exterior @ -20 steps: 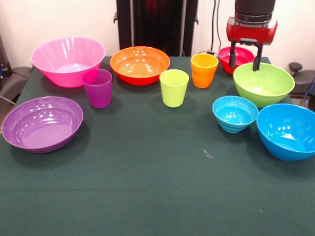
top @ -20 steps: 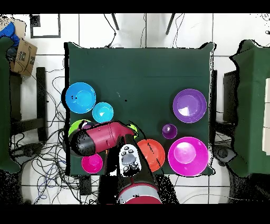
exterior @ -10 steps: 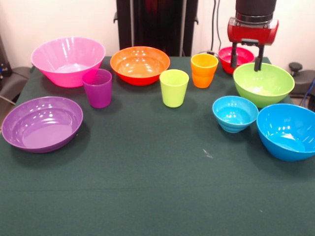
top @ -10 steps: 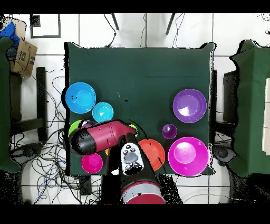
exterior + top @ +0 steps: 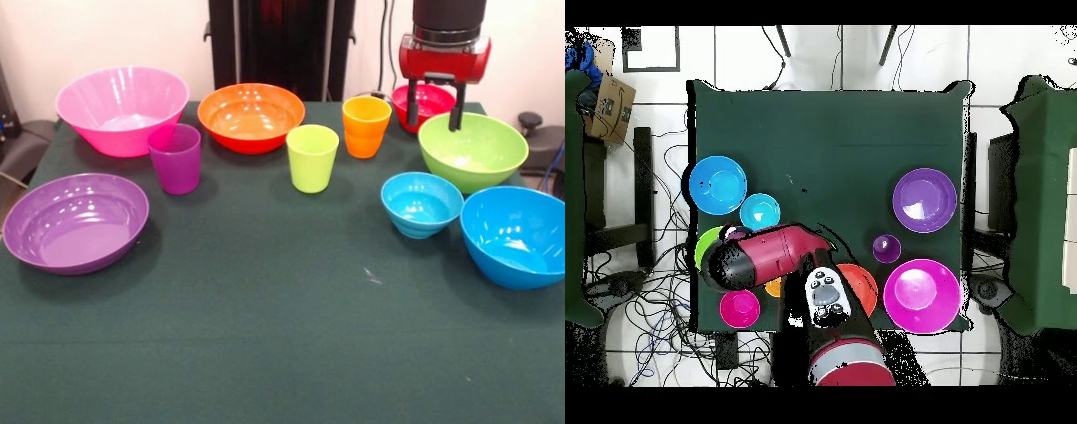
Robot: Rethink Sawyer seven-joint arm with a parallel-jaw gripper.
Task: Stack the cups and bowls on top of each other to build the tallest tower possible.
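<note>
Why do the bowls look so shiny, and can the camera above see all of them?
Front view: glare streaks sit inside the orange bowl and purple bowl, with soft shadows on the green cloth. Overhead view: the red arm hides most of the lime green bowl.

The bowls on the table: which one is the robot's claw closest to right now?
The small light blue bowl. The open gripper hangs close to it, beside the lime green bowl; the other bowls sit farther off.
</note>
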